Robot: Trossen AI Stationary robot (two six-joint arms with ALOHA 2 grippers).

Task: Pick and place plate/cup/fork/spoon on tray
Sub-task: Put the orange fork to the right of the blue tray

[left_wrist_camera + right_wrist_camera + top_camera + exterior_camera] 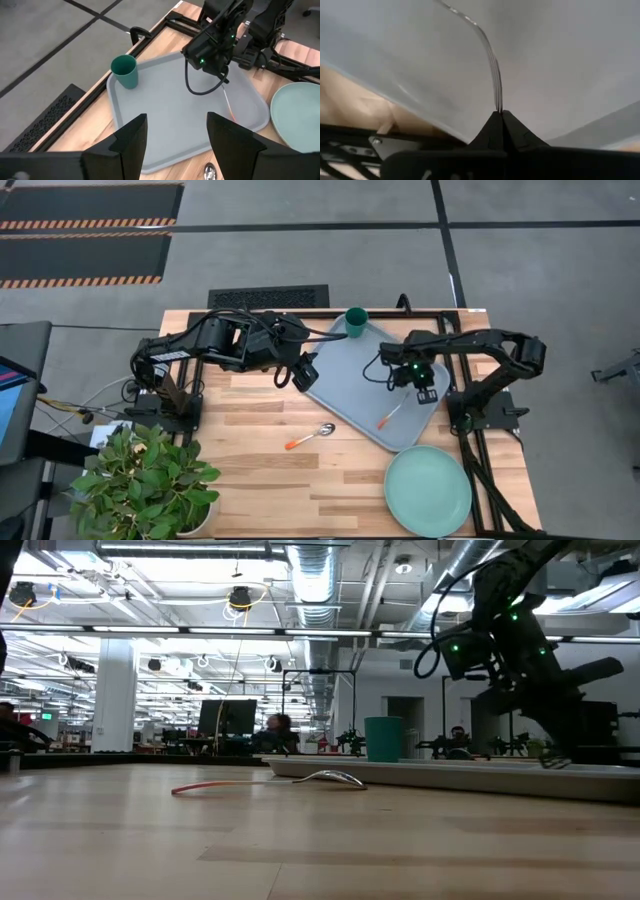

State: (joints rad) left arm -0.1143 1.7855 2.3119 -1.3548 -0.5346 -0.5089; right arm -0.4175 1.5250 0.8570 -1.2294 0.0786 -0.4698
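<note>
The right gripper (428, 394) is over the tray (345, 375), fingers pressed together on the metal end of the fork (390, 416). The orange handle hangs down to the tray near its front rim. The fork looks light, stiff and thin, and polished metal is probably slippery, so a narrow pinch can let it turn.

The left gripper (306, 374) waits at the tray's left edge with fingers spread and empty.

The spoon (310, 436) lies on the table just in front of the tray. It lies flat, so I think the handle is the better place to grip.

The cup (356, 321) stands upright in the tray's far corner.

The plate (428, 490) is on the table near the front right corner. It is wide and smooth, so only the rim gives a hold.

I can read no writing or brand anywhere.
</note>
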